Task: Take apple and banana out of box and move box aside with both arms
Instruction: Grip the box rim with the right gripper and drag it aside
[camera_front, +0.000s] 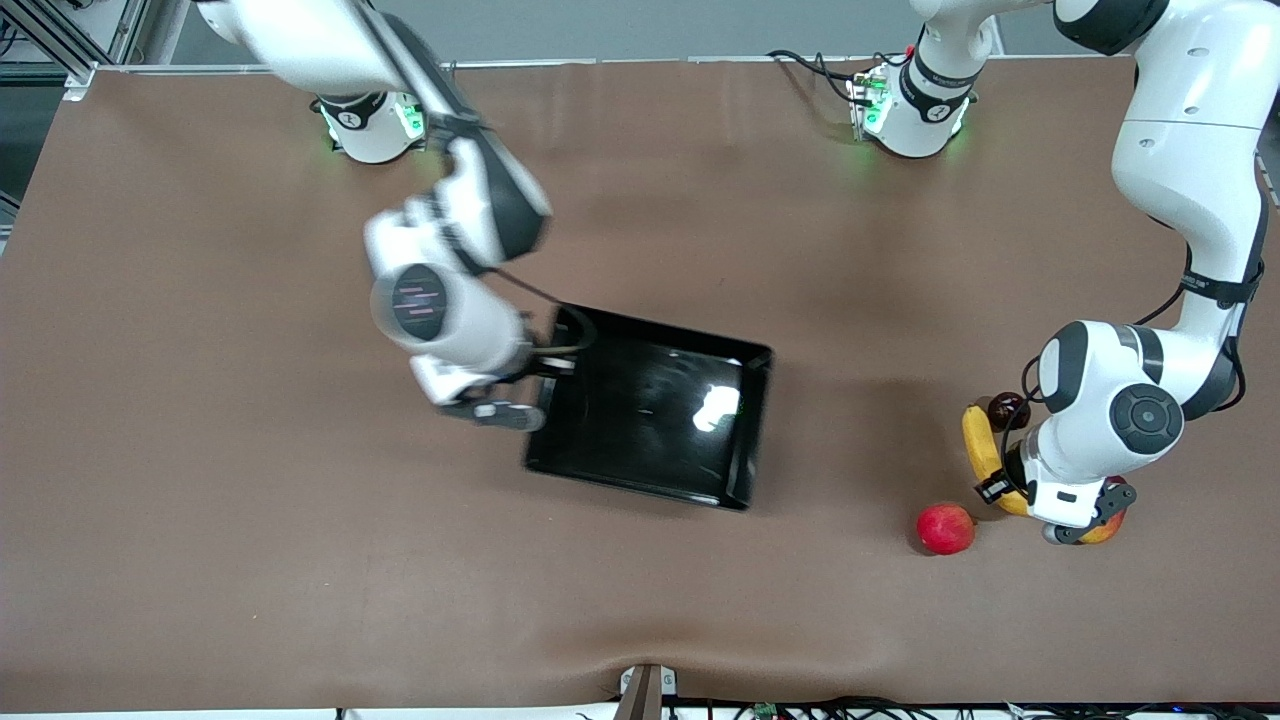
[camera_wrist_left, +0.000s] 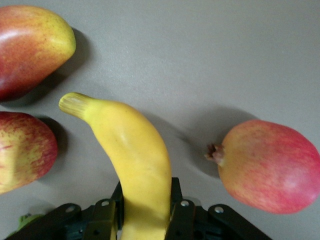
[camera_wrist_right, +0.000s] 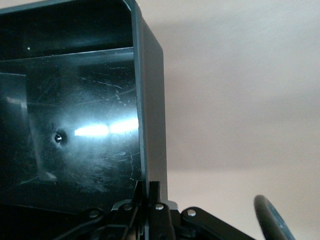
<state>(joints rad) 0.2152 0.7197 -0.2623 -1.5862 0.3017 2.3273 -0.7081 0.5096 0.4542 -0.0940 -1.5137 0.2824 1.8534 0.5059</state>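
Observation:
The black box (camera_front: 620, 430) sits mid-table. My right gripper (camera_front: 552, 368) is shut on the box's low wall (camera_wrist_right: 150, 100) at the right arm's end; in the right wrist view its fingers (camera_wrist_right: 149, 189) pinch that wall. Toward the left arm's end, my left gripper (camera_front: 1003, 490) is shut on the yellow banana (camera_front: 980, 445), whose stem end sticks out past the fingers (camera_wrist_left: 145, 210) in the left wrist view. The apple (camera_wrist_left: 22, 152), red mottled with yellow, lies beside the banana (camera_wrist_left: 135, 150); in the front view the left arm hides it.
A red fruit with a small crown (camera_front: 945, 528) (camera_wrist_left: 270, 167) lies beside the banana, toward the box. A red-and-yellow mango-like fruit (camera_front: 1108, 527) (camera_wrist_left: 30, 45) peeks out under the left hand. A dark round fruit (camera_front: 1008, 410) sits farther from the front camera.

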